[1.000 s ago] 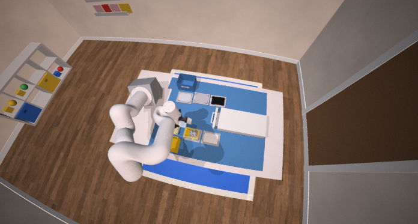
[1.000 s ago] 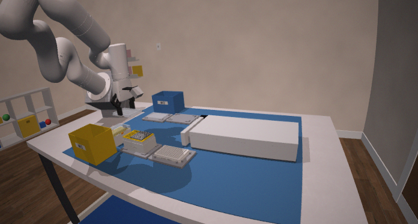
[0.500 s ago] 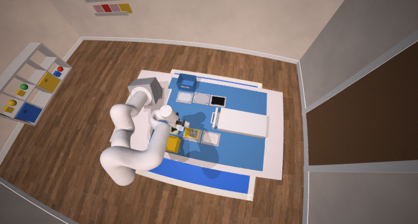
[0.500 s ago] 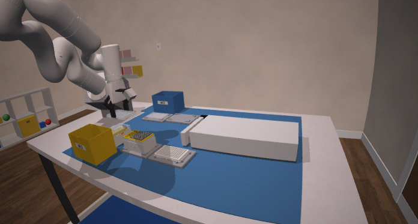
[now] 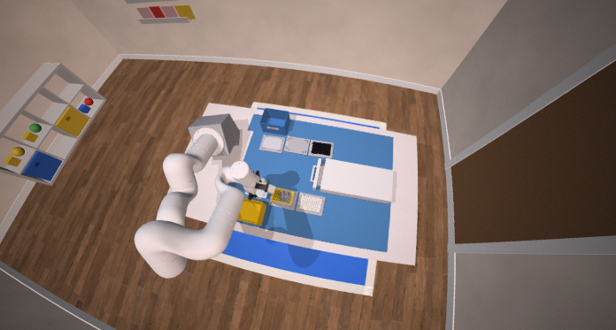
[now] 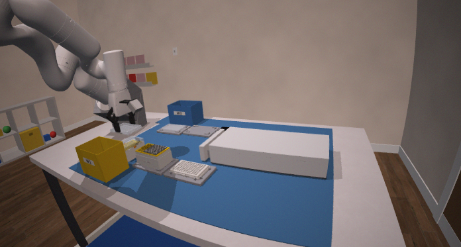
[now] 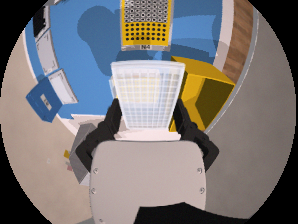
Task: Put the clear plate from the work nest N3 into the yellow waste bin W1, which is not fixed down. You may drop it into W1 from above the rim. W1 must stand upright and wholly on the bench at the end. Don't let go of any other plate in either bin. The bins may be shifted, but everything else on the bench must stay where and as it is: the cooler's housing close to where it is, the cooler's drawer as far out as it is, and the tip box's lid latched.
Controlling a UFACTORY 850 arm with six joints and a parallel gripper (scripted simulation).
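My gripper [image 6: 122, 124] is shut on the clear plate [image 6: 128, 129] and holds it flat, well above the bench. In the wrist view the clear plate [image 7: 147, 99] sits between my two dark fingers. The yellow waste bin W1 [image 6: 102, 157] stands upright and open near the bench's front left corner. It lies below and to one side of the plate, and shows at the right in the wrist view [image 7: 202, 92]. From overhead my gripper [image 5: 263, 188] is just short of the bin [image 5: 252, 211], not over its opening.
A yellow-topped tip box [image 6: 153, 155] and a white well plate [image 6: 190, 169] sit on nests right of the bin. The white cooler [image 6: 268, 151] has its drawer [image 6: 207, 146] slightly out. The blue bin [image 6: 185, 112] and several nests [image 6: 189, 130] stand at the back.
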